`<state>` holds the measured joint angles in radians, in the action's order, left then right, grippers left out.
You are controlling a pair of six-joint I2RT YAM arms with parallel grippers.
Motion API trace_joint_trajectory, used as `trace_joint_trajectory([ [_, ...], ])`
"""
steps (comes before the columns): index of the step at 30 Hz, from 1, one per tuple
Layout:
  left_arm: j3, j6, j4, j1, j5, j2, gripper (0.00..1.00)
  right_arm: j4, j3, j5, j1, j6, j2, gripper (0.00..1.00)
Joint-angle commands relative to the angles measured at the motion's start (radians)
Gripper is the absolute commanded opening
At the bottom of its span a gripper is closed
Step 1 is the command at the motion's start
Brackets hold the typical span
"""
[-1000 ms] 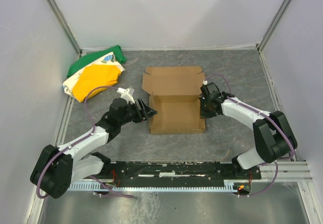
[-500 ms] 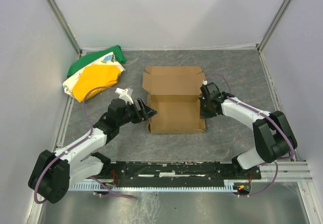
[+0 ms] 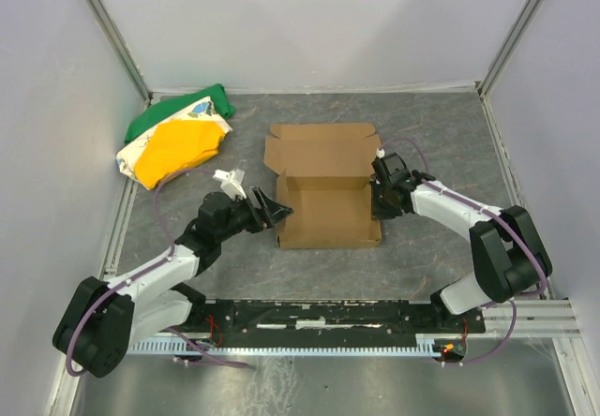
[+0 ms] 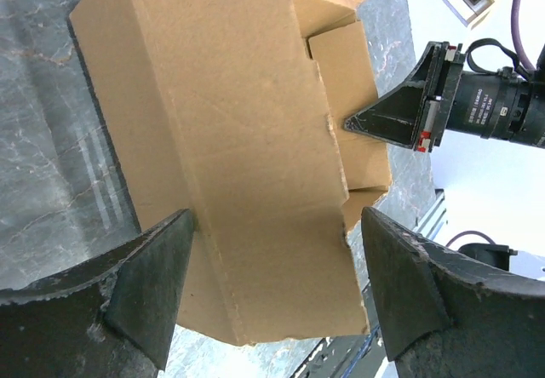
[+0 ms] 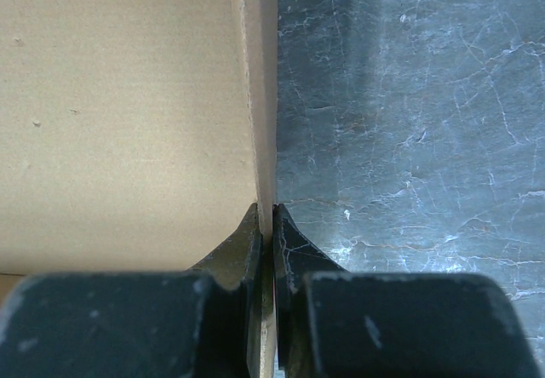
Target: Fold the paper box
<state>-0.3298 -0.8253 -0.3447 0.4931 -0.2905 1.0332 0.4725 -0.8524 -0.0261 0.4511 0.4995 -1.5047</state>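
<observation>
Right gripper (image 5: 272,214) tight on one paper box (image 5: 119,114), left gripper (image 4: 274,220) seemingly alongside.

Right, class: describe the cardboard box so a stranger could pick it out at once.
Start at the middle of the grey marbled table. There lies the paper box: brown cardboard, shallow, its lid open toward the far wall. The cloth bundle at far left is soft and bright.

The shallow brown cardboard box (image 3: 328,200) is matt, faintly fibrous paperboard. The grey marbled tabletop (image 3: 441,135) looks smooth, faintly glossy; the green, yellow and white bundle (image 3: 178,140) at upper left is soft cloth.
</observation>
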Motion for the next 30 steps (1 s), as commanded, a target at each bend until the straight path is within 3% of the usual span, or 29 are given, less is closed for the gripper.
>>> trace_joint_trajectory([
  [1,0.061,-0.099,-0.173,0.000,0.000,0.001,0.84,-0.015,0.017,0.024,0.011,-0.006,-0.029,0.07],
  [7,0.171,-0.224,-0.404,-0.004,-0.020,0.049,0.83,-0.014,0.018,0.024,0.012,-0.009,-0.028,0.07],
  [10,0.185,-0.243,-0.445,-0.005,-0.024,0.037,0.85,-0.012,0.021,0.020,0.013,-0.012,-0.025,0.07],
  [21,0.212,-0.230,-0.408,-0.005,0.010,-0.058,0.93,-0.022,0.020,0.026,0.016,-0.010,-0.035,0.07],
  [30,0.167,-0.195,-0.334,-0.005,0.006,0.070,0.84,-0.023,0.017,0.026,0.022,-0.009,-0.031,0.07],
])
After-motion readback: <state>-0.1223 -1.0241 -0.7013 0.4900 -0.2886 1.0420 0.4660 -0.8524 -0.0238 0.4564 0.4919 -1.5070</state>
